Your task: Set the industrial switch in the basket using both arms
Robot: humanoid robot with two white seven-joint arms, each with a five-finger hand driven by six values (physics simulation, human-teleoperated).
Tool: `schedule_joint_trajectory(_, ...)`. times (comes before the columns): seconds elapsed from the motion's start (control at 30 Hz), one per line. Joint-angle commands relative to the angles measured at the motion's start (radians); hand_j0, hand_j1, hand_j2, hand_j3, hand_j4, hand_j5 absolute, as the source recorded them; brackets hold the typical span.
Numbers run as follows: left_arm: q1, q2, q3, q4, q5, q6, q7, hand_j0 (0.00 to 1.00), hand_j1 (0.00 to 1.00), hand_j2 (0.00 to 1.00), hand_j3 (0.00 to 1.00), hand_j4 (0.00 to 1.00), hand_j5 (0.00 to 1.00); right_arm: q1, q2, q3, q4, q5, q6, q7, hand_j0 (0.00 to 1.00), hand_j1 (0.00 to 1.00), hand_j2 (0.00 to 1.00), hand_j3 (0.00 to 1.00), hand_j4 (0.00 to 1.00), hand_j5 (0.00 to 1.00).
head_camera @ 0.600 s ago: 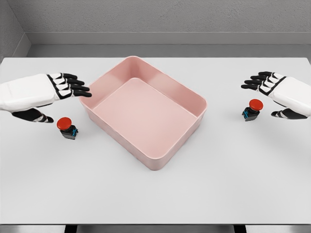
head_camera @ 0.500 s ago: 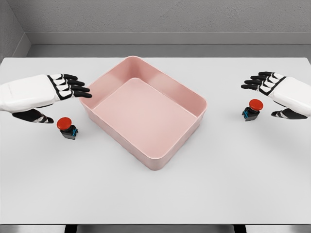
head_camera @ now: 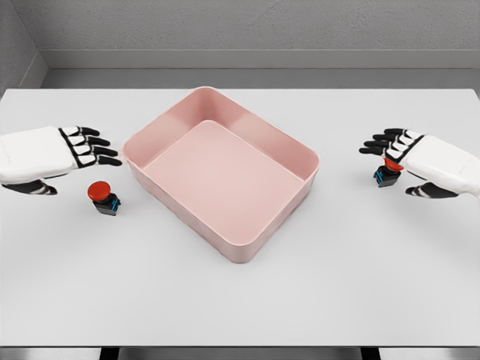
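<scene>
1. Sitting on the white counter [head_camera: 240, 300]: a pink basket [head_camera: 289, 146], turned at an angle near the middle, holding nothing.
2. Standing left of the basket, apart from it: a switch [head_camera: 103, 196] with a red button on a dark body, upright on the counter.
3. Reaching in from the left edge: the left hand [head_camera: 71, 150], white with black fingers [head_camera: 101, 151], hovering just behind and above the left switch.
4. Stretching out nearly flat toward the basket, spread and gripping nothing, with the thumb [head_camera: 34, 187] hanging below the palm, clear of the switch.
5. Standing right of the basket, well apart from it: a second switch [head_camera: 385, 177], partly hidden behind the right hand [head_camera: 409, 154].
6. Coming in from the right edge: the right hand, lying over the top of that switch, only a sliver of red cap and the dark body showing beneath it.
7. Extending loosely toward the basket, not curled round the switch; not telling whether palm and cap are touching.
8. Resting outside the basket: both switches.
</scene>
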Motion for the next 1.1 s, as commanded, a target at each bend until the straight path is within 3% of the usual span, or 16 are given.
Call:
schedule_joint_trajectory(0.0,0.000,0.019,-0.019,-0.001,-0.003,0.001,0.001,0.92,0.92,0.92,0.92,0.92,0.92,0.000,0.006,0.017,-0.001,-0.007,0.001,-0.001,1.00,1.00,1.00,1.00,1.00,1.00)
schedule_joint_trajectory(0.27,0.000,0.001,-0.056,-0.001,-0.050,0.001,0.001,0.85,0.85,0.85,0.85,0.85,0.85,-0.037,0.040,0.017,0.010,0.000,0.001,0.025,1.00,1.00,1.00,1.00,1.00,1.00)
schedule_joint_trajectory(0.6,0.002,-0.053,-0.063,-0.001,-0.073,0.001,0.000,0.85,0.85,0.85,0.85,0.85,0.85,-0.072,0.030,0.023,0.027,-0.003,0.001,0.163,1.00,1.00,1.00,1.00,1.00,1.00)
schedule_joint_trajectory(0.7,0.002,-0.062,-0.073,0.001,-0.096,0.001,0.000,0.85,0.85,0.85,0.85,0.85,0.85,-0.123,0.035,0.072,0.083,0.000,0.001,0.184,1.00,1.00,1.00,1.00,1.00,1.00)
schedule_joint_trajectory(0.83,0.002,-0.070,-0.073,0.010,-0.115,0.001,0.000,0.85,0.85,0.85,0.85,0.85,0.85,-0.172,0.047,0.122,0.100,0.000,0.001,0.186,1.00,1.00,1.00,1.00,1.00,1.00)
schedule_joint_trajectory(1.07,0.000,-0.088,-0.073,0.045,-0.145,0.001,0.000,0.85,0.85,0.85,0.85,0.85,0.85,-0.261,0.118,0.207,0.208,0.019,0.001,0.221,1.00,1.00,1.00,1.00,1.00,1.00)
